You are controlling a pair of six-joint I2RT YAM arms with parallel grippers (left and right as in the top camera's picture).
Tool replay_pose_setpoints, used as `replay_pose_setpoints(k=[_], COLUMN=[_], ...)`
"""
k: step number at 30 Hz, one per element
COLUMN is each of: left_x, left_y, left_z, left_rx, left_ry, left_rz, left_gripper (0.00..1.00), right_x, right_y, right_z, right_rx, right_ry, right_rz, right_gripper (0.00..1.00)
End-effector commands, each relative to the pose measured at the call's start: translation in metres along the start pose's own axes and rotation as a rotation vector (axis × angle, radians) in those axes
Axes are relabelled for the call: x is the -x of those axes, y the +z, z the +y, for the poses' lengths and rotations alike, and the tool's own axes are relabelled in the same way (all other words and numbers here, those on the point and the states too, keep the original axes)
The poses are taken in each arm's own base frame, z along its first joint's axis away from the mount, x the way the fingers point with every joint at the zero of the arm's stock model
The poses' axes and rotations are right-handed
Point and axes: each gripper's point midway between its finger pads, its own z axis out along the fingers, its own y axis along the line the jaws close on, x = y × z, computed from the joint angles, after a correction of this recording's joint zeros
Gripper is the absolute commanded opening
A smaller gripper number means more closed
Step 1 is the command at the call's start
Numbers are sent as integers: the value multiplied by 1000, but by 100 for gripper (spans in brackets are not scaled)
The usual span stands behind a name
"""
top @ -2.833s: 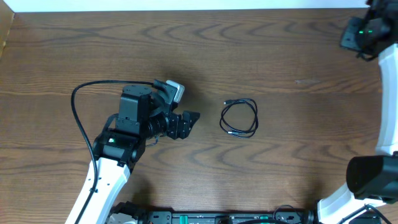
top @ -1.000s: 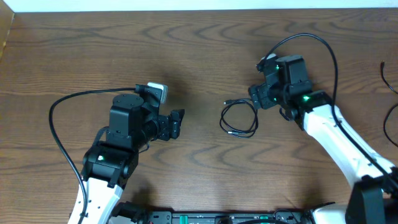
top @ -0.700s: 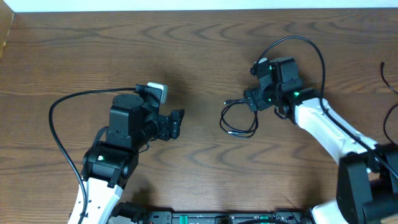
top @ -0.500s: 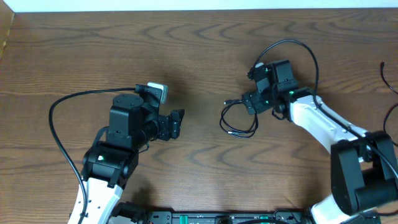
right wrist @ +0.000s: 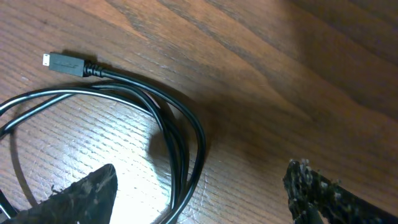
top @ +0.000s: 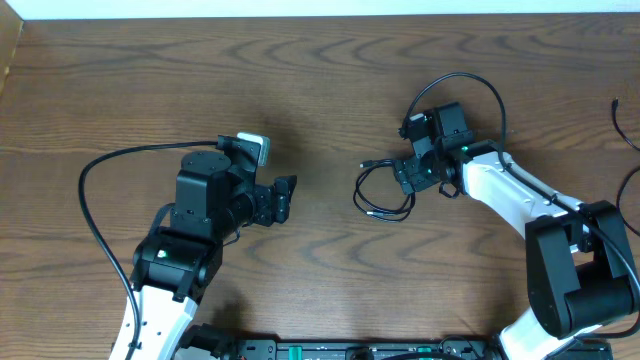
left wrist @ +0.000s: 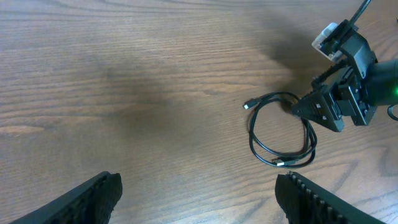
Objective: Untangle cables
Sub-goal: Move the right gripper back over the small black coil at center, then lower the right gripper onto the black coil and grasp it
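One thin black cable lies in a loose coil on the wooden table, a small plug at each end. My right gripper hangs low over the coil's right side, open. In the right wrist view the bundled cable strands run between the right gripper's two fingertips without touching either, and one plug lies to the upper left. My left gripper is open and empty, well to the left of the coil. The left wrist view shows the cable ahead of the left gripper, with the right gripper on it.
More thin black cord shows at the table's right edge, partly out of view. Each arm trails its own thick black cable. The table's back edge meets a white strip.
The right arm has swung in from the right and come down over the coil's right side. The left arm, which drew back a little earlier, has stayed still for the last second.
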Motion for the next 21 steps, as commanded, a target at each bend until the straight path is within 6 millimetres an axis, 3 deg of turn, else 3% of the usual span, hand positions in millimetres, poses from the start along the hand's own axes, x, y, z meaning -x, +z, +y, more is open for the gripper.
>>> replay_pose_setpoints(k=[1,14,21], left_x=[-1,-6,-8], left_y=[-2,-2,-2], left_z=[2,3,3], left_rx=[11,14,15], left_ry=[-6,-11,-12], left_rz=[-4,18,26], left_gripper=[84,84,84], right_x=[-11,-31,-25], right_y=[6,14,15], right_z=[2,9,24], right_rx=[-6,3,35], right_ry=[29,121,152], right_rz=[32,72,53], right_gripper=[81,75,72])
